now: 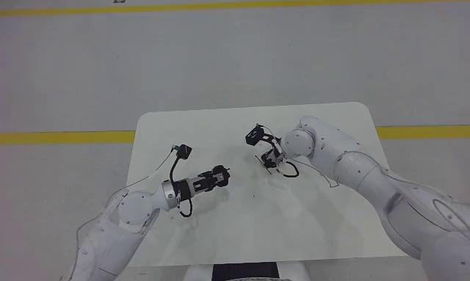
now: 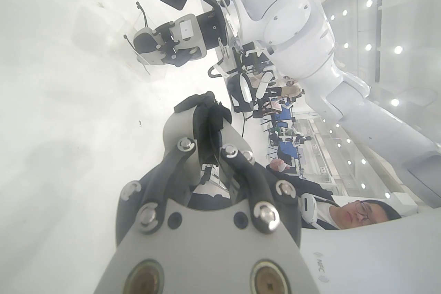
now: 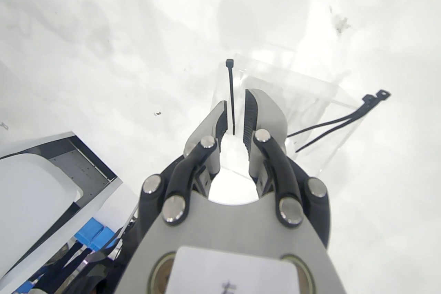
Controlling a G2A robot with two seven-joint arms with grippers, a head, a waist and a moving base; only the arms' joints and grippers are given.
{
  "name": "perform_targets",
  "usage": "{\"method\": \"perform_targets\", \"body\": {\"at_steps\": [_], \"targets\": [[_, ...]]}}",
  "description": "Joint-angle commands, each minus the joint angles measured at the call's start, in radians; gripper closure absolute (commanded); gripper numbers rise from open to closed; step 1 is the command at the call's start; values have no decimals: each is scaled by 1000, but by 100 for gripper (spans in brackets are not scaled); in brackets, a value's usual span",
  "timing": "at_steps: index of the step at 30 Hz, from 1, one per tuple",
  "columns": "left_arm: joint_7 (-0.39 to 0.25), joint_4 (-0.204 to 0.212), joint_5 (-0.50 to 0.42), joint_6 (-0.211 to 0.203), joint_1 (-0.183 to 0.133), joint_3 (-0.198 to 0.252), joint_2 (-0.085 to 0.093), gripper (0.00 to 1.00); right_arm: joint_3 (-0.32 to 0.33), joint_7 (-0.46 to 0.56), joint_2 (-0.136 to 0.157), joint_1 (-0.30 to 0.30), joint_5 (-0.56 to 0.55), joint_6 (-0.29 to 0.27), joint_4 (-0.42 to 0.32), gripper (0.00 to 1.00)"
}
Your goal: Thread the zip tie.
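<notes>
**Tie framed by my right fingers, not yet gripped**

My right gripper [image 3: 235, 99] has its fingers apart, one on each side of an upright black zip tie [image 3: 230, 92] at the centre of the right wrist view. The tie's head is uppermost, and I cannot tell whether either finger touches the strap. The tie stands at the edge of a clear holder [image 3: 324, 92], where two more ties [image 3: 330, 126] lean out toward the right of the frame. My left gripper [image 2: 206, 112], low in the centre of the left wrist view, has its fingers closed on a black object.

The risk, as I judge it, is closing off-centre. One finger would meet the thin strap first and bend or flick it aside. A nudge could also shift the light holder.

The right wrist view alone shows the gap on each side of the strap. The left wrist view gives my right gripper side-on, against the holder in the upper left. The top view shows my two grippers apart on the white table [image 1: 183, 134].
</notes>
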Motion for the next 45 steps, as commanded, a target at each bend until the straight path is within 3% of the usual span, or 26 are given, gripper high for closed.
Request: {"method": "perform_targets", "body": {"at_steps": [1,10,19,25,35,40,45], "targets": [[0,0,0,0,0,0,0,100,-5,-3,-1,3,8,0,3,89],[0,0,0,0,0,0,0,100,-31,-12,-4,14,31,0,14,94],[0,0,0,0,0,0,0,100,-53,-17,-7,23,50,0,24,87],[0,0,0,0,0,0,0,100,-66,-23,-9,27,59,0,30,88],[0,0,0,0,0,0,0,100,-83,-33,-15,35,80,0,43,100],[0,0,0,0,0,0,0,100,-82,-54,-6,38,93,0,48,100],[0,0,0,0,0,0,0,100,-63,-84,23,45,108,0,20,100]]}}
